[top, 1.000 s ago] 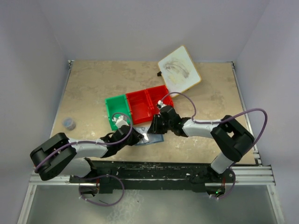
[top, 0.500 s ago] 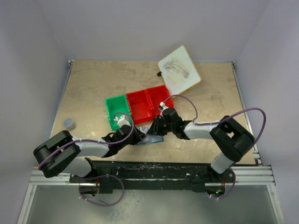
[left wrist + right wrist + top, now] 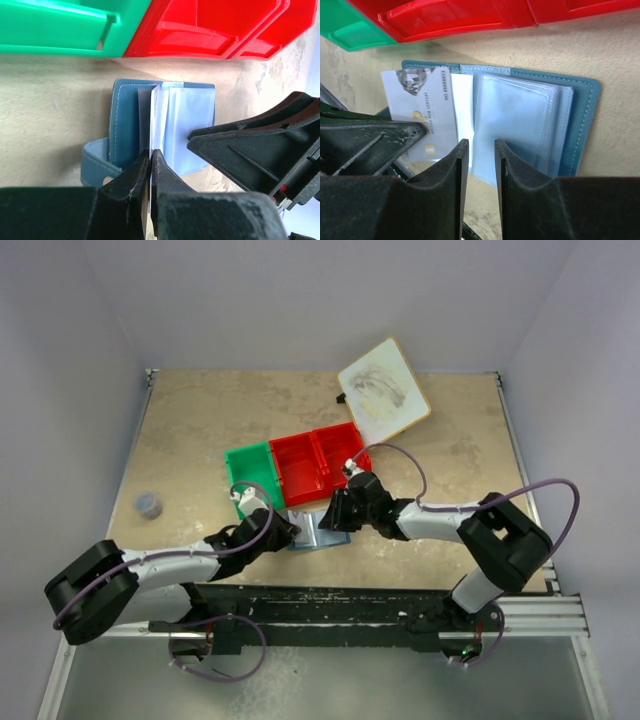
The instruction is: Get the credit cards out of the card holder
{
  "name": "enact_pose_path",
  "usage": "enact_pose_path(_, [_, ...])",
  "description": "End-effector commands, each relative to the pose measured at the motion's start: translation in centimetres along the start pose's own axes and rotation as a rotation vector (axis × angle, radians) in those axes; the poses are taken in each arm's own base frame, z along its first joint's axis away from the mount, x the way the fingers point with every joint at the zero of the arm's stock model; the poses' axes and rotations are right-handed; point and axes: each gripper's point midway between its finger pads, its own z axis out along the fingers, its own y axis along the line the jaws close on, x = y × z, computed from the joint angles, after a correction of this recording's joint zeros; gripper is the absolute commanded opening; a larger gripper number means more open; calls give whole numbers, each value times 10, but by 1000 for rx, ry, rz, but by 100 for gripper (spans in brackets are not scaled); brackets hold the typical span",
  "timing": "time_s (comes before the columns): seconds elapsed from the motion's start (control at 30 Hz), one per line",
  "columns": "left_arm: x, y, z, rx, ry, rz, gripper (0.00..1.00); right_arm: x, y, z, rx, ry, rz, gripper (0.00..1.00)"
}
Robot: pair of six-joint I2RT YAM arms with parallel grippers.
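The card holder lies open in front of the bins, dark blue outside with pale blue sleeves. A grey-white credit card sticks out of its left side. My left gripper is shut on that card, which shows edge-on between the fingers. In the top view the left gripper is at the holder's left edge. My right gripper is open, its fingertips over the near edge of the sleeves; in the top view it sits at the holder's right part.
A green bin and two joined red bins stand just behind the holder. A white wood-rimmed board lies at the back right. A small blue-grey object sits at the left.
My left arm has drawn back to the left. Its gripper now pinches the grey-white card, which stands further out of the holder. The right gripper has hardly moved.
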Motion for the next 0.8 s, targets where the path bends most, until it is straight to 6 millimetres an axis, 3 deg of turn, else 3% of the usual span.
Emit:
enact_pose_path(0.0, [-13,11,-9,-55,-48,56,0,-9,0,-9,39,-29,-31,31])
enact_pose_path(0.23, [-22,-16,-18,73,-76,103,0,-42,36,-34,-55,-146,-80,34])
enact_pose_path(0.33, [-26,-31,-20,127,-86,121,0,-47,47,-48,-96,-181,-76,35])
enact_pose_path(0.47, [-28,-41,-20,142,-86,151,0,-53,46,-57,-96,-232,-59,36])
enact_pose_path(0.67, [-23,-40,-11,106,-59,178,0,-36,36,-44,-88,-156,-37,37])
enact_pose_path(0.77, [-17,-28,-6,48,-30,197,0,-29,33,-30,-91,-119,-52,37])
